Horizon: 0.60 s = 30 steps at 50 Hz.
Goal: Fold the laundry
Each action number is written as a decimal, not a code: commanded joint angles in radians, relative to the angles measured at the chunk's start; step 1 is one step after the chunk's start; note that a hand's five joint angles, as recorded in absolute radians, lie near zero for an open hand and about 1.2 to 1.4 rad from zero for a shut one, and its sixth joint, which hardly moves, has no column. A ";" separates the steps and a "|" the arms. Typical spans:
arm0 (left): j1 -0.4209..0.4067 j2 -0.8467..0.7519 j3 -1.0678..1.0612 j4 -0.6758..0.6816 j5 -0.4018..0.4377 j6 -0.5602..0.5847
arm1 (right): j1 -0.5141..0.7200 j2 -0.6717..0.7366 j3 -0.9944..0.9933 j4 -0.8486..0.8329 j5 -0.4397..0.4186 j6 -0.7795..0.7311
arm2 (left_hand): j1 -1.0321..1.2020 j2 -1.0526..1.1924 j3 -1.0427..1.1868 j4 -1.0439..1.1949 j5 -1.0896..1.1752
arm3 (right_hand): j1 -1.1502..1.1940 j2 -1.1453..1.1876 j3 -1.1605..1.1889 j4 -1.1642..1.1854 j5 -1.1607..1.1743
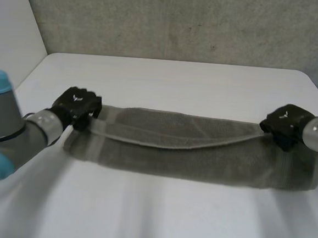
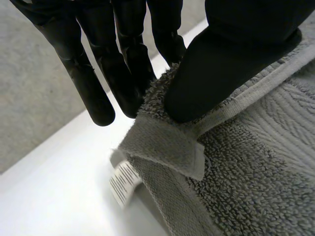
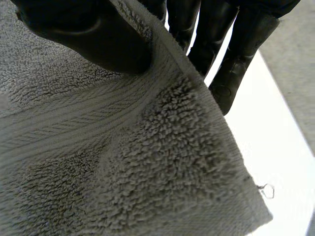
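Note:
A grey towel (image 1: 189,154) lies stretched as a long folded band across the white table (image 1: 173,81). My left hand (image 1: 78,106) holds the towel's left end, lifting its upper edge a little off the table. In the left wrist view its thumb (image 2: 216,73) presses the hemmed corner of the towel (image 2: 246,167) against the fingers (image 2: 93,93); a white label (image 2: 123,182) hangs below. My right hand (image 1: 284,124) holds the towel's right end. There the thumb (image 3: 93,39) pinches the towel (image 3: 123,162) edge against the fingers (image 3: 236,64).
A grey wall (image 1: 183,21) runs behind the table's far edge. Bare white tabletop lies both behind the towel and in front of it. My left arm (image 1: 4,129) comes in from the near left corner.

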 commanded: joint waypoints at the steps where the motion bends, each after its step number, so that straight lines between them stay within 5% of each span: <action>1: -0.040 -0.198 0.239 0.013 -0.076 -0.022 | 0.048 0.133 -0.132 -0.091 0.090 0.004 | 0.232 0.180 0.180 0.178 0.191 | 0.059 0.047 0.050 0.067 0.009; 15: -0.062 -0.382 0.459 0.011 -0.106 -0.018 | 0.074 0.316 -0.331 -0.102 0.142 0.010 | 0.197 0.145 0.146 0.143 0.156 | 0.022 0.010 0.013 0.030 -0.028; 17: -0.062 -0.405 0.491 0.010 -0.108 -0.016 | 0.074 0.330 -0.348 -0.102 0.156 0.010 | -0.066 -0.118 -0.117 -0.120 -0.107 | -0.072 -0.084 -0.081 -0.064 -0.122; 19: -0.062 -0.415 0.508 0.007 -0.116 -0.016 | 0.076 0.357 -0.378 -0.102 0.183 0.012 | -0.151 -0.203 -0.203 -0.205 -0.192 | -0.565 -0.577 -0.575 -0.557 -0.615; 20: -0.062 -0.422 0.520 0.004 -0.123 -0.016 | 0.076 0.357 -0.378 -0.102 0.183 0.012 | -0.303 -0.355 -0.355 -0.357 -0.344 | -0.568 -0.580 -0.578 -0.560 -0.618; 21: -0.062 -0.422 0.520 0.004 -0.123 -0.016 | 0.076 0.368 -0.392 -0.102 0.198 0.020 | -0.305 -0.357 -0.356 -0.359 -0.346 | -0.931 -0.944 -0.941 -0.924 -0.981; 22: -0.063 -0.425 0.525 0.002 -0.132 -0.016 | 0.076 0.376 -0.401 -0.107 0.209 0.035 | -0.572 -0.624 -0.624 -0.626 -0.613 | -1.163 -1.175 -1.172 -1.155 -1.213; 23: -0.063 -0.425 0.525 0.002 -0.133 -0.016 | 0.076 0.376 -0.402 -0.107 0.209 0.035 | -0.575 -0.627 -0.626 -0.629 -0.616 | -1.163 -1.175 -1.172 -1.155 -1.213; 25: -0.073 -0.422 0.525 0.001 -0.145 -0.016 | 0.076 0.379 -0.408 -0.110 0.217 0.056 | -0.981 -1.034 -1.033 -1.035 -1.022 | -1.163 -1.175 -1.172 -1.155 -1.213; 30: -0.086 -0.401 0.509 -0.007 -0.154 -0.016 | 0.076 0.353 -0.411 -0.128 0.218 0.162 | -0.980 -1.032 -1.032 -1.034 -1.021 | -1.163 -1.175 -1.172 -1.155 -1.213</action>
